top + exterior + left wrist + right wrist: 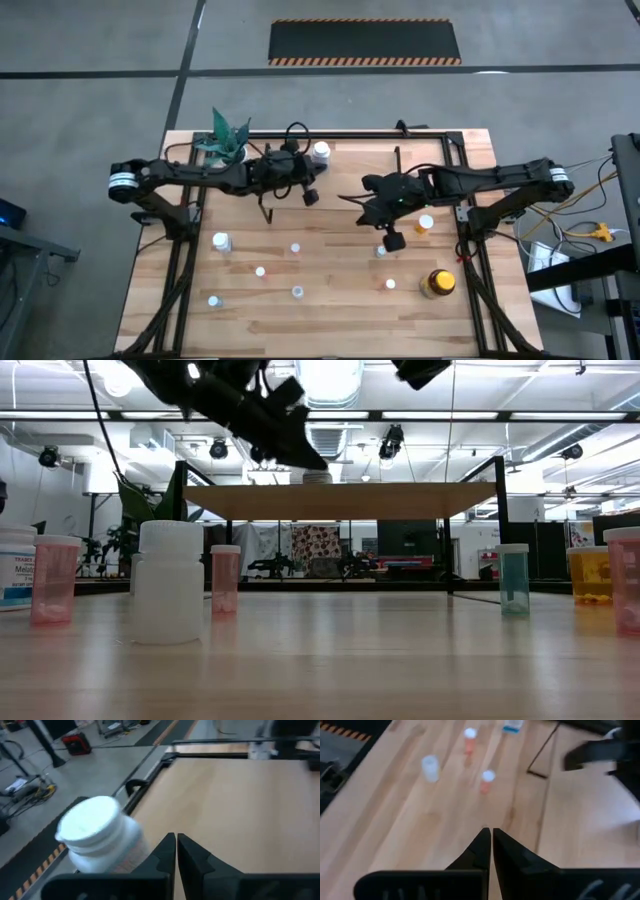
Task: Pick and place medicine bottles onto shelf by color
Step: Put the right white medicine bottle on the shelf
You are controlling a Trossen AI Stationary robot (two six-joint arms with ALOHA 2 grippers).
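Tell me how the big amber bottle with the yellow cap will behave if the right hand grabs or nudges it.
The amber bottle is the largest on the table, so probably heaviest. It stands upright and looks squat: likelier to slide than tip. Once on its round side, it would likely roll.

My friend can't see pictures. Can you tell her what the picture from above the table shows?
Two dark robot arms reach over a wooden table, their tools, left and right, both shut and empty. Small bottles are scattered across the front half, with a bigger yellow-capped bottle near the right. A white-capped bottle stands on the shelf at the back, beside a green plant.
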